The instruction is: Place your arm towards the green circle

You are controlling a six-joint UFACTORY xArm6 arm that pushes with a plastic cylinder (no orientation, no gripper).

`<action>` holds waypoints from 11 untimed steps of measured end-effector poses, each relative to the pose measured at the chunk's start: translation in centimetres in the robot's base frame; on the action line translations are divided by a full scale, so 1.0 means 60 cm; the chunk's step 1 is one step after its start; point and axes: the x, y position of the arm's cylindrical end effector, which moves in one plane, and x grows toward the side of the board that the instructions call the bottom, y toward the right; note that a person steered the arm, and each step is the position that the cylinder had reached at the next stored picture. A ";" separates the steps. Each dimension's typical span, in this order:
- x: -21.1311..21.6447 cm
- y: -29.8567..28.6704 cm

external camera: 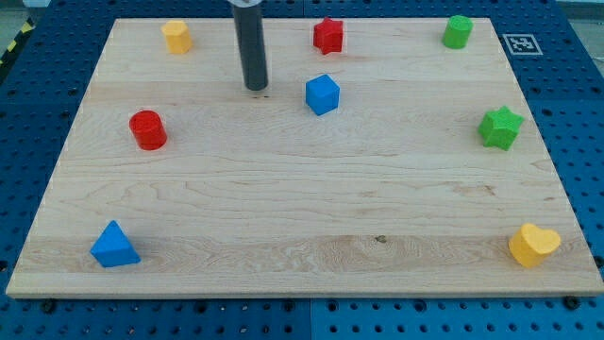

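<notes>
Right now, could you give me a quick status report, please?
My tip down on board, touching no block. Green circle at view's top right, far off. Blue cube and red star flank the path, gap between.

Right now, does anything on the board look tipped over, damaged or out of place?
Nothing stands out. All eight blocks sit flat on the wooden board, well apart from one another. My tip rests on bare wood at the view's left of the blue cube, touching no block, with the green circle far off at the view's top right.
</notes>
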 end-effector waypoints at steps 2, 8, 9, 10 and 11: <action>-0.065 0.001; -0.225 0.187; -0.221 0.263; -0.221 0.287; -0.221 0.302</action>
